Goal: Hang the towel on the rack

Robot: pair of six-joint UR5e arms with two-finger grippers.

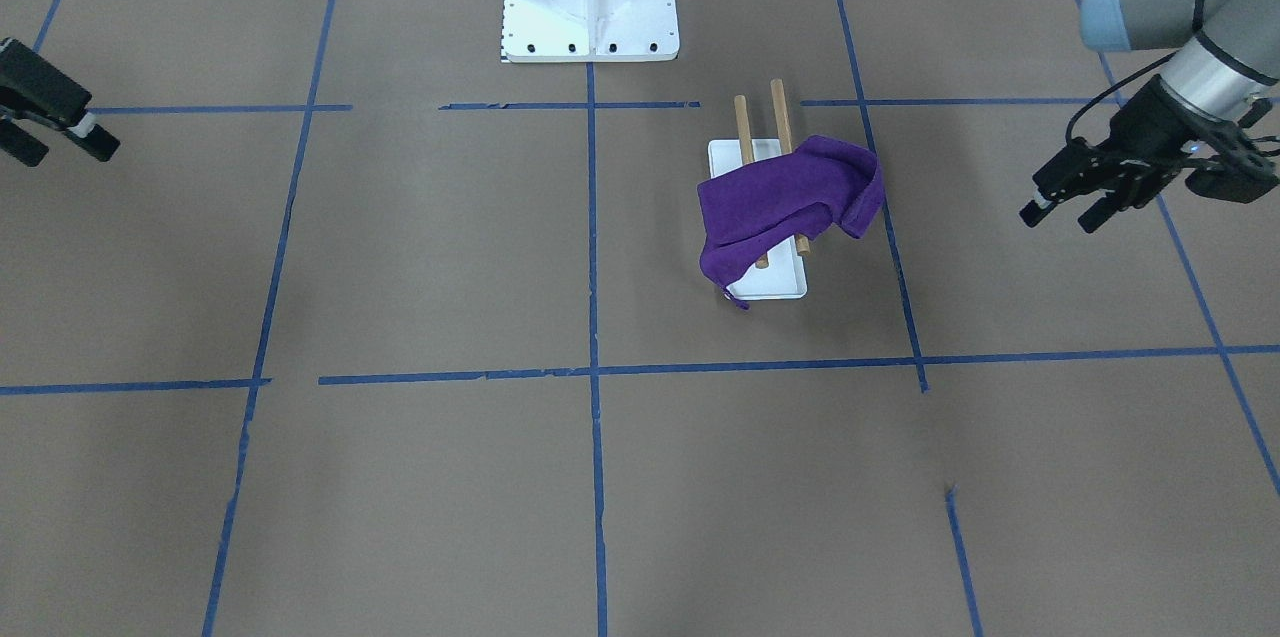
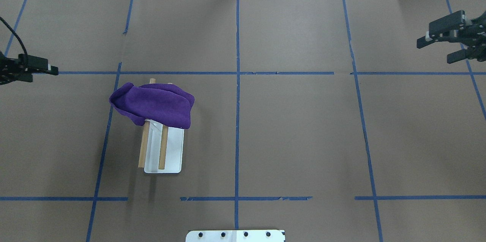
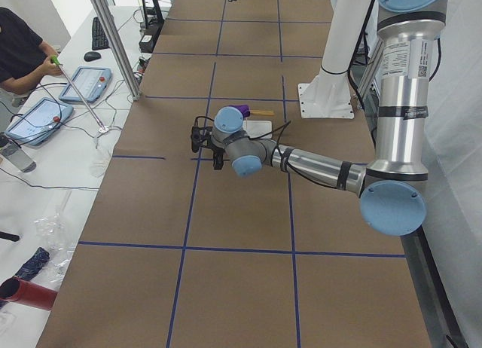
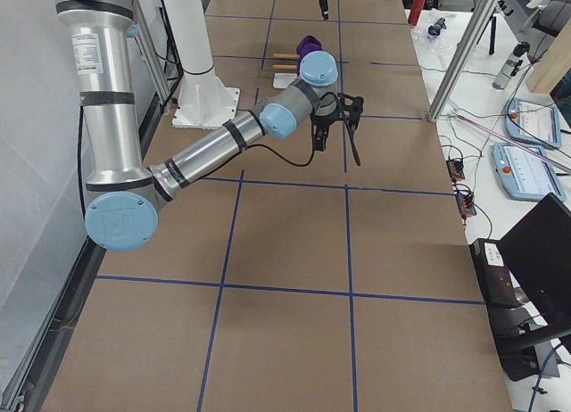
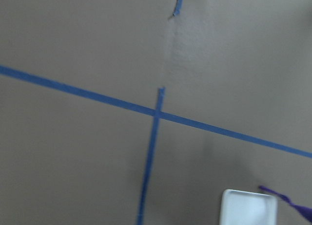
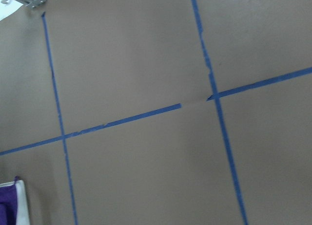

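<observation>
A purple towel [image 1: 780, 202] lies draped over the front end of the rack's two wooden dowels [image 1: 745, 122], with one corner hanging past the white base plate [image 1: 775, 282]. In the overhead view the towel [image 2: 155, 105] covers the far end of the rack [image 2: 174, 147]. My left gripper [image 1: 1060, 217] is open and empty, well off to the side of the rack, at the overhead view's left edge [image 2: 41, 73]. My right gripper [image 2: 434, 52] is open and empty, far across the table [image 1: 68, 155]. The left wrist view shows a corner of the plate [image 5: 246, 205].
The white bolted robot pedestal [image 1: 590, 7] stands behind the rack. Blue tape lines [image 2: 237, 120] divide the brown table. An operator [image 3: 19, 47] sits at a side table with tablets beyond the far edge.
</observation>
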